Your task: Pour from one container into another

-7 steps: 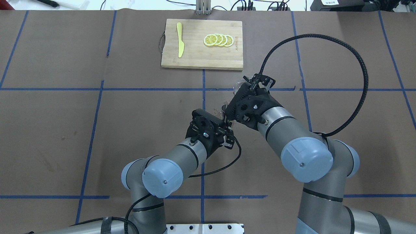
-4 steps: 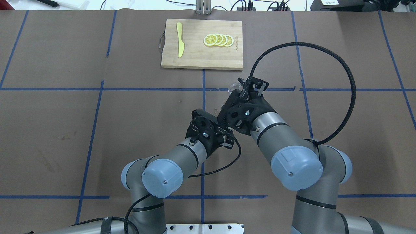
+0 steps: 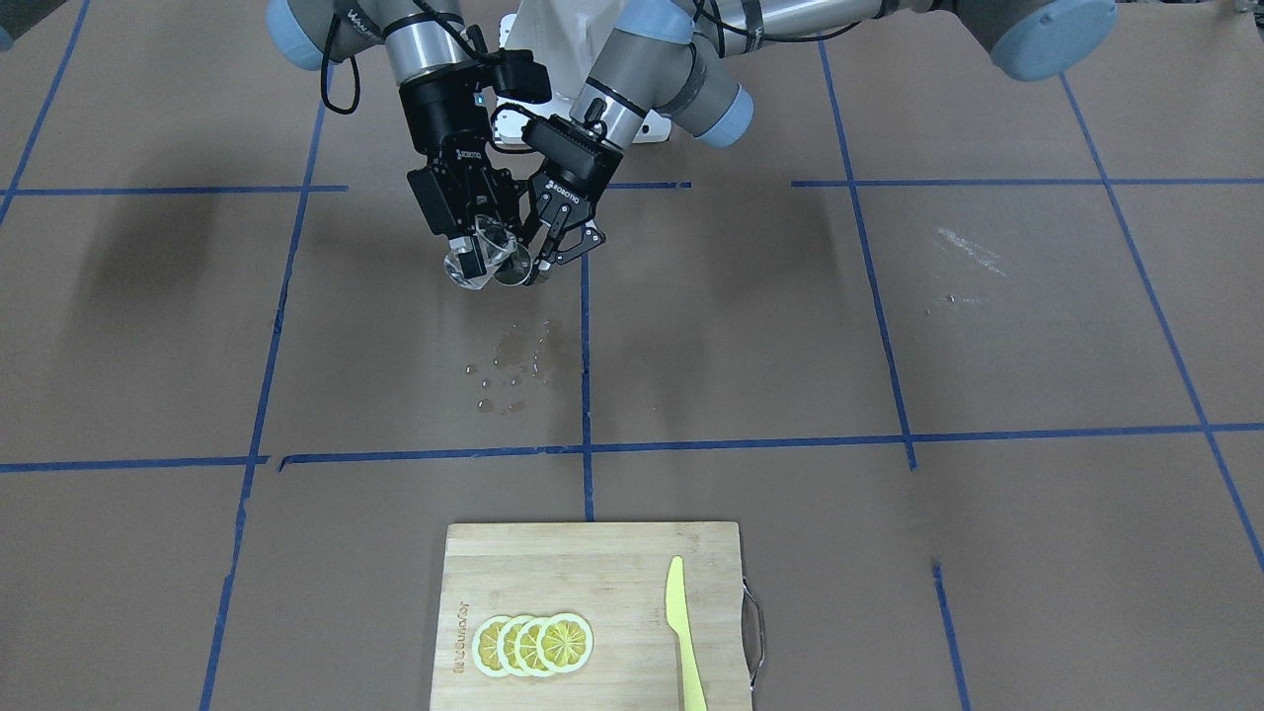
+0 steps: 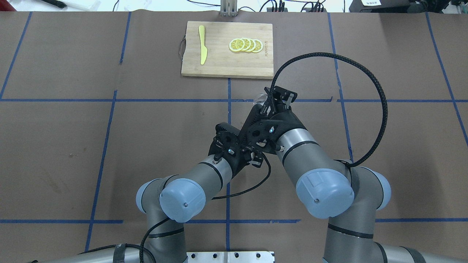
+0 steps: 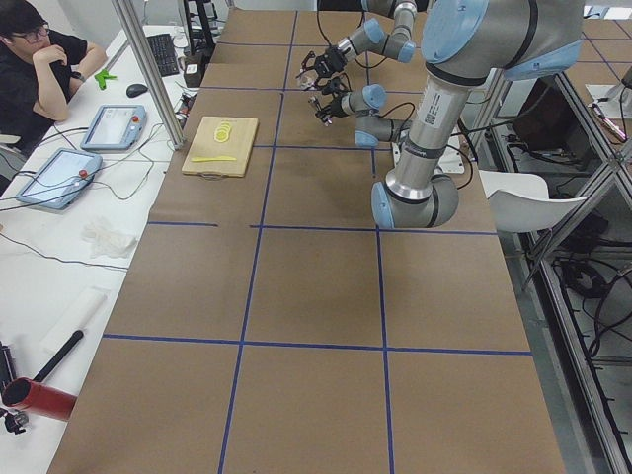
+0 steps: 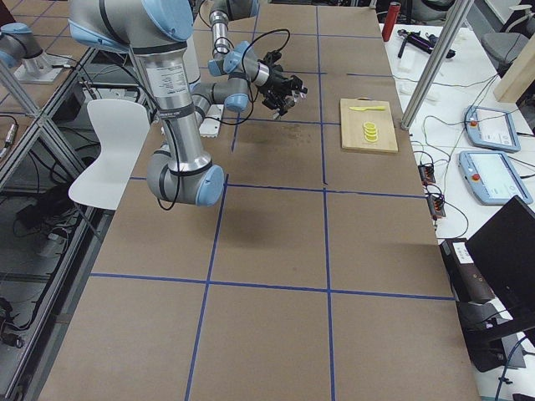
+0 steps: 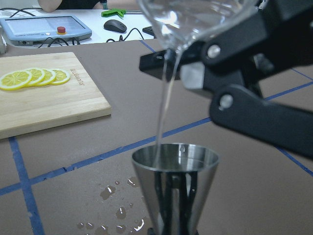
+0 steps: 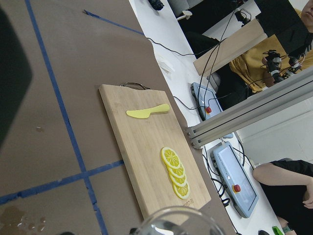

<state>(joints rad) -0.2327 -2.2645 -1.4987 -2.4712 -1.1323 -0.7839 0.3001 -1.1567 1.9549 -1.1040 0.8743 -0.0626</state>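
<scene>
Front and wrist views, pouring in progress. My right end effector (image 3: 476,242) is closed on the small clear glass cup (image 7: 195,17) and holds it tipped, rim downward, above the counter (image 3: 889,346). A thin stream of clear liquid (image 7: 164,107) falls from the cup's lip into the open upper cone of the grey metal jigger (image 7: 175,181), which stands upright directly below the lip, apart from the glass.

My left end effector (image 3: 533,265) grips the metal jigger low on its body. The contact itself lies below the frame of the left wrist view, so the grasp is read from the front view, where the fingers appear to bracket it. Both vessels are held clear of the counter, the two end effectors just beside one another near its middle.

Scattered droplets (image 3: 509,370) wet the brown paper on the far side of the jigger from me. Well beyond them, a bamboo cutting board (image 3: 612,563) carries four overlapping lemon slices (image 3: 533,644) and a yellow plastic knife (image 3: 683,632), the two lying apart.
</scene>
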